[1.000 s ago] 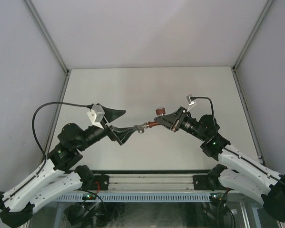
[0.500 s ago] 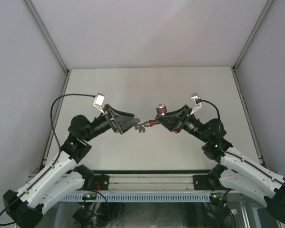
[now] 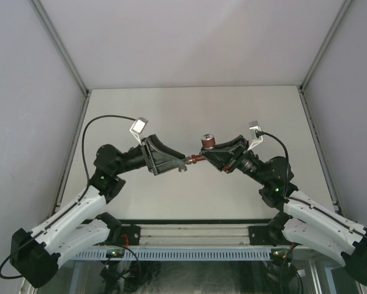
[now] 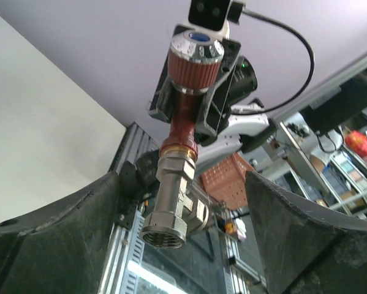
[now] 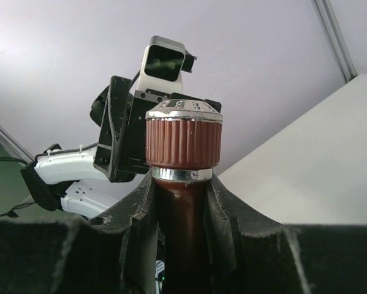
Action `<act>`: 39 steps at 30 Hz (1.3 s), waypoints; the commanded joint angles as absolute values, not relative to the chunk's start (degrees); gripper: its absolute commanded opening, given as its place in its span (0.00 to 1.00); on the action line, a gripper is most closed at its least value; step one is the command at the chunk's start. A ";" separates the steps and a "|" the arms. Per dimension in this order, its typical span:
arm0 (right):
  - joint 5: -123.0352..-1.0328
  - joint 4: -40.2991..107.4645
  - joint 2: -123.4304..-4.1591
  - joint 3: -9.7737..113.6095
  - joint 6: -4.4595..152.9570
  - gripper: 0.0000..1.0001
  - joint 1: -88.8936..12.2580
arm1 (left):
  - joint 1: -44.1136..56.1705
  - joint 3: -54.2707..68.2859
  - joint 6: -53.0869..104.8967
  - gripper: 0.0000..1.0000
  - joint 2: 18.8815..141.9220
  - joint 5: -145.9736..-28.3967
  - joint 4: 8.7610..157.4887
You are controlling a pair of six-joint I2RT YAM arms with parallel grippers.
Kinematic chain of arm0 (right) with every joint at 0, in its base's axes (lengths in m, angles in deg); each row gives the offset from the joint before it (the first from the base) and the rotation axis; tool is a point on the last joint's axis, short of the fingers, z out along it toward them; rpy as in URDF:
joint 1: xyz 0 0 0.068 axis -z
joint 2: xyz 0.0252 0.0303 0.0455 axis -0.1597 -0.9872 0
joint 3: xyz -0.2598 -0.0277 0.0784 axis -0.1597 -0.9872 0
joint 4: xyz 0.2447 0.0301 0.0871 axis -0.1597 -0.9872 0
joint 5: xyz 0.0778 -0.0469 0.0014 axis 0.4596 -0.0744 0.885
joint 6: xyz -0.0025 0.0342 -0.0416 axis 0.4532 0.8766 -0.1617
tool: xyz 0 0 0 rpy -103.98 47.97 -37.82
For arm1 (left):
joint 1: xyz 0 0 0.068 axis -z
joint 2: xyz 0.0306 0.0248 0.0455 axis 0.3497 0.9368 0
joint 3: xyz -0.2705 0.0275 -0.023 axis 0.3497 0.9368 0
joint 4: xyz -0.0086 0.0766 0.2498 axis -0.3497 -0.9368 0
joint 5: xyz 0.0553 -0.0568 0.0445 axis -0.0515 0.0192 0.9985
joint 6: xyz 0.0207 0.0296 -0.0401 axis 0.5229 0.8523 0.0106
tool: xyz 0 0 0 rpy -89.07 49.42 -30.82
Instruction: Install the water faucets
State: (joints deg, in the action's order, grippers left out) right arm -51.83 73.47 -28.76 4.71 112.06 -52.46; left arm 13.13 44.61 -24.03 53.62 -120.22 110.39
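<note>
The right gripper [image 5: 182, 205] clamps the dark red-brown tap body [image 5: 182, 245] between its black fingers [image 5: 131, 214] — the ribbed knob [image 5: 183, 144], capped in silver, stands just past the fingertips. Beyond the knob the left arm [image 5: 64, 171] faces back, its camera [image 5: 163, 64] topmost. A pale table [image 5: 318, 165] lies off to the fingers' right.

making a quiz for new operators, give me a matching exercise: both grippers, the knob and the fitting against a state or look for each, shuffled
Things:
1. left gripper
2. right gripper
3. knob
4. fitting

States or looks:
A. silver, with a threaded open mouth
B. shut on the tap
C. open, a finger on either side of the fitting, not touching it
D. ribbed red with a silver cap

Pairs: 1-C, 2-B, 3-D, 4-A
</note>
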 commanded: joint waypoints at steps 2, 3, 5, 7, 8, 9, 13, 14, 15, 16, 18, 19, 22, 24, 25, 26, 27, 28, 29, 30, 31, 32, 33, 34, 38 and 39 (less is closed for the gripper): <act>-52.83 80.26 -29.41 5.20 112.44 0.00 -53.52 | 12.93 42.25 -25.10 0.85 55.41 -128.58 114.60; -53.07 80.34 -29.46 5.24 112.37 0.00 -53.70 | 12.93 42.19 -25.17 0.83 55.61 -129.15 114.60; -53.50 80.01 -29.47 5.20 112.14 0.00 -53.99 | 12.93 42.24 -24.87 0.76 55.71 -129.62 114.60; -53.64 79.76 -29.47 5.20 112.14 0.00 -54.01 | 12.93 42.15 -24.74 0.71 55.65 -129.82 114.55; -53.66 79.60 -29.43 5.21 112.07 0.00 -54.06 | 12.93 41.99 -24.49 0.69 55.70 -130.22 114.45; -53.87 79.48 -29.39 5.20 112.00 0.00 -54.10 | 12.93 41.78 -24.15 0.65 55.69 -130.65 114.42; -54.73 78.70 -29.54 5.21 112.57 0.00 -54.27 | 12.93 41.03 -21.61 0.57 55.32 -132.23 112.28; -54.80 78.69 -29.63 5.23 112.73 0.00 -54.35 | 12.93 40.77 -20.73 0.56 55.10 -132.33 111.09; -55.01 78.50 -29.70 5.20 112.82 0.00 -54.37 | 12.93 40.39 -19.46 0.56 55.01 -132.41 109.31; -55.28 78.21 -29.73 5.20 112.93 0.00 -54.37 | 12.93 40.01 -18.20 0.55 54.80 -132.49 107.32; -55.49 77.86 -29.82 5.27 113.15 0.00 -54.45 | 12.93 38.93 -14.16 0.48 54.34 -132.04 102.62; -55.56 77.72 -29.81 5.22 113.39 0.00 -54.44 | 12.93 38.31 -12.41 0.45 54.00 -131.52 99.90; -55.32 77.67 -30.12 5.25 114.64 0.00 -54.45 | 12.94 36.36 -5.99 0.29 52.75 -128.58 92.45; -55.03 77.09 -30.41 5.28 115.76 0.00 -54.38 | 12.94 35.61 -2.31 0.18 51.86 -126.23 88.69; -54.96 76.50 -30.62 5.25 116.16 0.00 -54.37 | 12.93 35.47 -0.66 0.11 51.42 -124.97 88.24; -55.03 75.53 -30.88 5.39 117.17 0.00 -54.26 | 12.93 35.29 1.25 0.04 51.03 -124.02 87.70; -54.73 74.33 -31.19 5.67 118.17 0.00 -53.95 | 12.93 34.98 2.87 0.01 50.65 -123.10 86.95; -54.27 73.38 -31.56 5.80 119.51 0.00 -53.62 | 12.93 34.81 4.26 0.00 50.24 -122.30 86.59; -53.49 72.82 -31.99 5.90 120.92 0.00 -53.32 | 12.93 34.92 5.65 0.00 49.75 -121.63 86.56; -52.94 72.26 -32.38 6.08 122.09 0.00 -53.14 | 13.04 34.91 7.36 0.00 49.22 -121.42 86.56; -52.89 70.90 -32.59 6.23 123.58 0.00 -53.07 | 13.08 34.81 9.08 0.00 48.81 -121.05 86.45; -53.10 68.41 -32.82 6.80 125.56 0.00 -52.93 | 13.07 34.72 11.86 0.00 48.34 -120.47 86.06; -52.97 64.92 -33.13 7.72 127.98 0.00 -52.65 | 13.29 34.91 14.40 0.00 47.67 -119.62 85.84; -52.29 61.87 -33.55 8.87 129.41 0.00 -52.35 | 13.61 35.16 17.02 0.00 46.94 -118.74 85.42; -49.19 54.44 -35.60 11.19 133.29 0.00 -51.93 | 15.90 34.25 30.57 0.00 45.80 -113.70 79.82; -49.24 51.35 -36.21 11.81 134.54 0.00 -51.86 | 17.13 33.65 34.25 0.00 45.70 -111.69 77.82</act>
